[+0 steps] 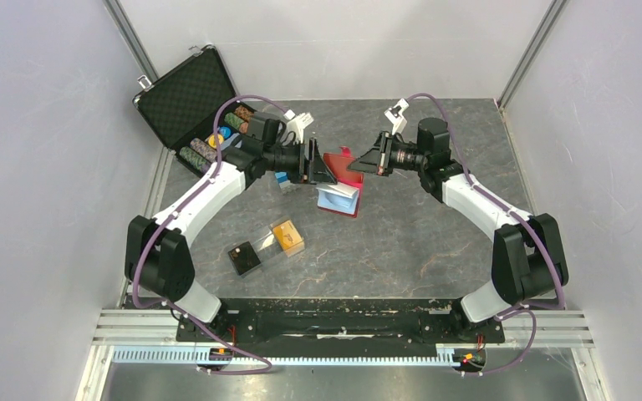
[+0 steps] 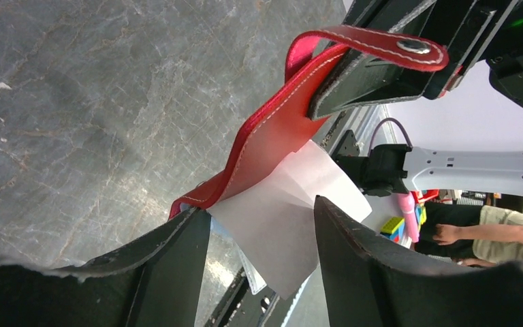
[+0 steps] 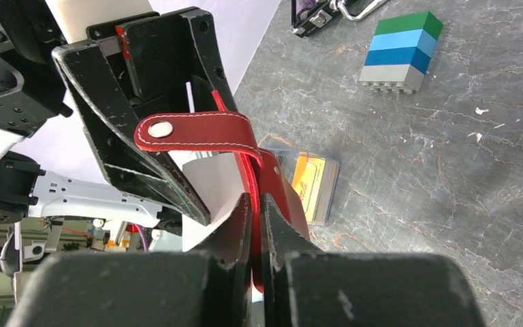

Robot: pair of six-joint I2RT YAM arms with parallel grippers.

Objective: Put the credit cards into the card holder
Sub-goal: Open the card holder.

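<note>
Both arms bend inward from their bases and meet over the middle of the table, wrists facing one another, with one open black chip case at the far left. The right gripper is clamped tight on the one red card holder, lifting its flap, while the left gripper has its jaws apart and grips nothing, its tips at the holder's edge. One pale card sits at the holder's lower half, and one orange card lies nearer the bases beside one small black box.
</note>
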